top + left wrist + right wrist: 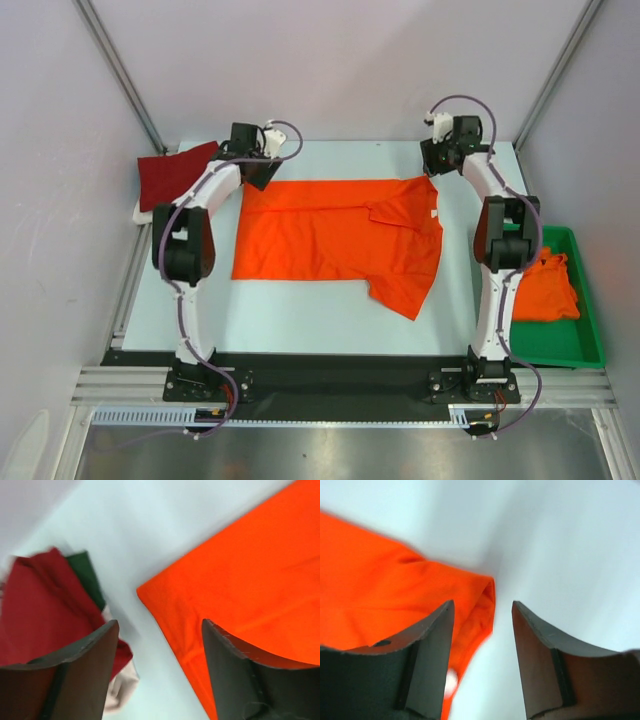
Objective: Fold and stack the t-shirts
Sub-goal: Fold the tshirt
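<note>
A bright orange t-shirt (pixel 335 235) lies partly folded on the table, one sleeve hanging toward the front. My left gripper (pixel 258 172) is open and empty above the shirt's far left corner (pixel 150 592). My right gripper (pixel 437 160) is open and empty above its far right corner (pixel 487 587). A folded dark red t-shirt (pixel 172 173) lies on a white one (pixel 140 213) at the far left; both show in the left wrist view, the red (pixel 35 610) above the white (pixel 120 690). Another orange t-shirt (pixel 545 288) lies crumpled in the green bin (pixel 580 345).
The green bin stands at the right edge beside the right arm. Enclosure walls and metal posts stand close at the left, right and back. A dark green cloth edge (pixel 87 577) shows in the stack under the red shirt.
</note>
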Tool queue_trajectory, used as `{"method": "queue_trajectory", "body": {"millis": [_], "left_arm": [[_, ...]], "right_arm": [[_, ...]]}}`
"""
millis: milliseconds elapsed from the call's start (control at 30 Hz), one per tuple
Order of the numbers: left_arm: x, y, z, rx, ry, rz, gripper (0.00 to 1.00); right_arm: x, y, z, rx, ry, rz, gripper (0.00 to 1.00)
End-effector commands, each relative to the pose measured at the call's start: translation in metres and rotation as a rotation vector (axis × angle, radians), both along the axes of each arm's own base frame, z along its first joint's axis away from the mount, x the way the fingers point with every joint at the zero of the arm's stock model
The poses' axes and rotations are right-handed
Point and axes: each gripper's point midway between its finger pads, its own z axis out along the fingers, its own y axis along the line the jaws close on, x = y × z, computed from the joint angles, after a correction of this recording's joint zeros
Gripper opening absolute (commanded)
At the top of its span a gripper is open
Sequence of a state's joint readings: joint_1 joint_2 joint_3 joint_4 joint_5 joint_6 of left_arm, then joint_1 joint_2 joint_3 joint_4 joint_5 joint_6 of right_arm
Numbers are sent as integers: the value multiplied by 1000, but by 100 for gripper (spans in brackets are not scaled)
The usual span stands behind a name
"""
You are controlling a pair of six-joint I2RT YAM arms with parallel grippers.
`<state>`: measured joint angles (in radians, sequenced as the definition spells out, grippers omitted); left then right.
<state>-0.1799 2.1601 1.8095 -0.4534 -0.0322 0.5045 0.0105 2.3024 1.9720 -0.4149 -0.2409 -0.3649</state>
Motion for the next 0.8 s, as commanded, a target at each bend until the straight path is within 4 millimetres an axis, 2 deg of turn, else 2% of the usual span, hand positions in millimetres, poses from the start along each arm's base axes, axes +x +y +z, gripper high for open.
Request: {"method": "queue_trajectory", "body": {"millis": [0, 33, 67, 100, 133, 167, 200, 233, 300, 333, 367, 467, 533, 567, 667, 767], "left_arm": [[-11, -50, 131, -55, -323, -129, 74], [-24, -52, 115, -31, -285, -141, 76], [-34, -58, 111, -16, -271, -160, 78], [-43, -56, 116, -13, -274, -157, 80], [-55, -53, 94, 1, -225, -154, 80], [-63, -50, 88, -5, -206, -136, 81], [-71, -47, 89, -5, -203, -125, 81], [-83, -42, 71, 4, -162, -115, 81], [-97, -36, 61, 6, -134, -94, 88], [-111, -33, 54, 10, -118, -93, 89], [-117, -31, 50, 11, -113, -83, 89], [-138, -24, 45, -2, -103, -49, 89], [-149, -20, 34, 5, -80, -40, 89], [-152, -18, 34, 6, -80, -39, 89], [-158, -12, 26, 30, -69, -25, 89], [-162, -9, 20, 46, -54, -24, 88]], "right_arm": [[-21, 13, 149, -4, -308, 128, 55], [-33, 15, 145, -14, -306, 161, 56], [-45, 22, 144, -38, -318, 212, 56], [-74, 30, 130, -80, -301, 306, 56], [-91, 42, 119, -107, -288, 379, 55], [-112, 53, 108, -116, -263, 455, 54], [-143, 54, 84, -169, -229, 543, 53], [-162, 62, 77, -182, -220, 599, 52], [-205, 69, 50, -194, -167, 715, 51], [-237, 70, 34, -235, -161, 801, 51], [-261, 76, 22, -244, -130, 875, 51], [-324, 80, 0, -307, -124, 1074, 51], [-358, 78, -17, -325, -97, 1169, 52], [-368, 79, -12, -339, -125, 1197, 52], [-400, 78, -21, -354, -120, 1294, 53], [-417, 77, -30, -359, -113, 1343, 55]]}}
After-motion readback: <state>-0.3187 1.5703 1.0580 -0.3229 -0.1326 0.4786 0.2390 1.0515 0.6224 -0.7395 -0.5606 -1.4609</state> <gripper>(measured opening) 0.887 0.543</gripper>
